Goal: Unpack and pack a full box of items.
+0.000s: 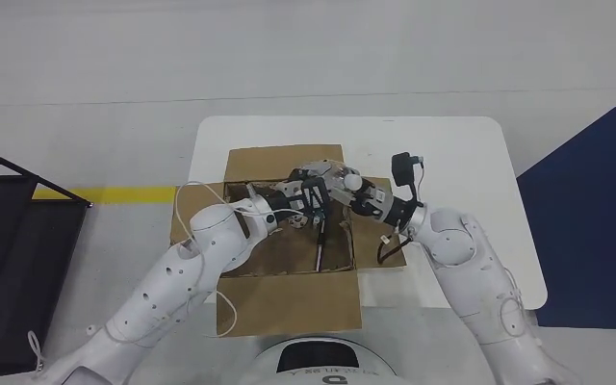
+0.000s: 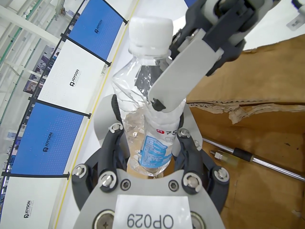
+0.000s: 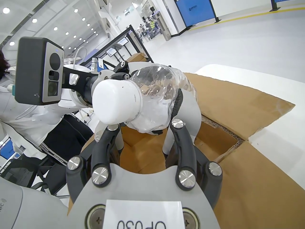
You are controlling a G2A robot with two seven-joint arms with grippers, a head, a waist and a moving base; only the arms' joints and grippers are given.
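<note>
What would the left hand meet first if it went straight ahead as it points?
The left hand is shut on the bottle; just ahead, the right hand clamps the same bottle's shoulder, so that likely comes first.

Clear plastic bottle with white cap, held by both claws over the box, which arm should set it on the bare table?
Probably right: its claw grips the clear plastic bottle near the cap, and bare white table lies on its side of the brown cardboard box.
</note>
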